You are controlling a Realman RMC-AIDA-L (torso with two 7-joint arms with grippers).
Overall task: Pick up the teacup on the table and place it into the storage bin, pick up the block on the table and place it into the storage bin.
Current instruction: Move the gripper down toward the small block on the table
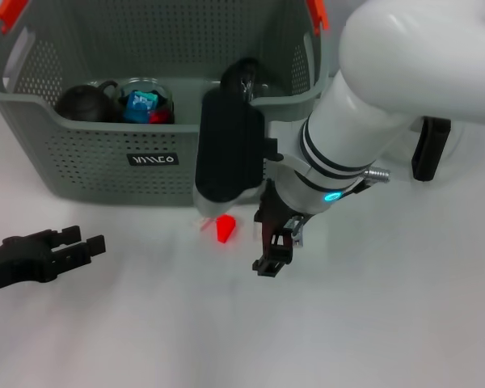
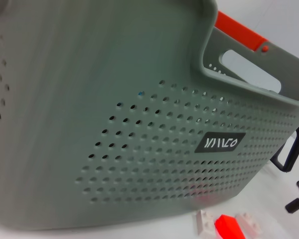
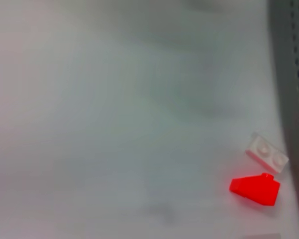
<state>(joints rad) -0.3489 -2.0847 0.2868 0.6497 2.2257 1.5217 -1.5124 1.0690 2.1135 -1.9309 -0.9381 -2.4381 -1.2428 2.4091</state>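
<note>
Red block (image 1: pixel 225 229) just beside storage bin (image 1: pixel 89 153) wall

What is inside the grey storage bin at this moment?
In the head view the storage bin holds a dark round teapot and a glass cup with blue and red pieces inside. The right arm covers the bin's right part, so anything there is hidden.

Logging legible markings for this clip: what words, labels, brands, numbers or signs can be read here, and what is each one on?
"MINISO"-like stylised white letters, not surely readable: on the small black label on the front wall of the storage bin, seen in the head and left wrist views.
No other text: the red block and the white studded brick beside it carry none, nor do the arms.
</note>
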